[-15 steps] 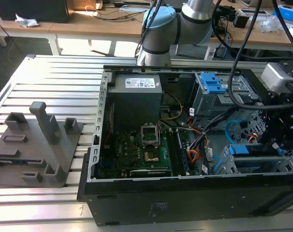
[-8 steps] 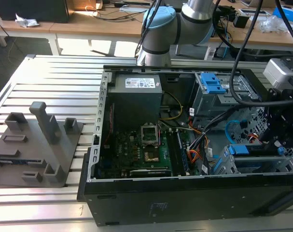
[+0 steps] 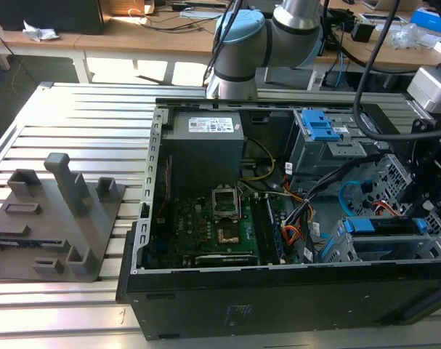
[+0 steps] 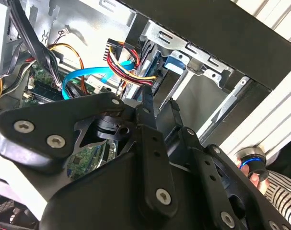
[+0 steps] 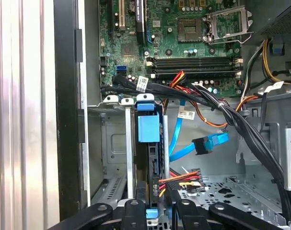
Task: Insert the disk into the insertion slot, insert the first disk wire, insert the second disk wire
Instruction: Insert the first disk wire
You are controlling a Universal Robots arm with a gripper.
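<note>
My computer case (image 3: 278, 298) sits open on a table (image 3: 75, 109) of ribbed aluminium slats, pale and glaring, with wooden desks (image 3: 133, 33) along the room behind my arm. Well away from my gripper (image 5: 157, 207), across the case, a matte grey fixture (image 3: 57, 218) of blocks and posts lies on the slats. The case is black sheet steel. The disk (image 5: 148, 128) stands on edge directly in front of my gripper. It is a thin dark slab in a glossy bright blue plastic carrier, and it is seated in the insertion slot (image 5: 114, 148), a dull silver cage of folded, punched metal. In the exterior view the same blue frame (image 3: 383, 225) shows inside that cage (image 3: 351, 251). My gripper hovers at the disk's near end; I cannot tell whether it clamps the disk or stands loose. Just beside my gripper a bundle of red, yellow and black wires (image 5: 183, 178) reaches the disk's edge. A little farther out a flat blue cable (image 5: 207, 143) curls, its plug apart from the disk. Beyond the disk lies the green motherboard (image 5: 183, 28), studded with sockets and long black memory slots.
</note>
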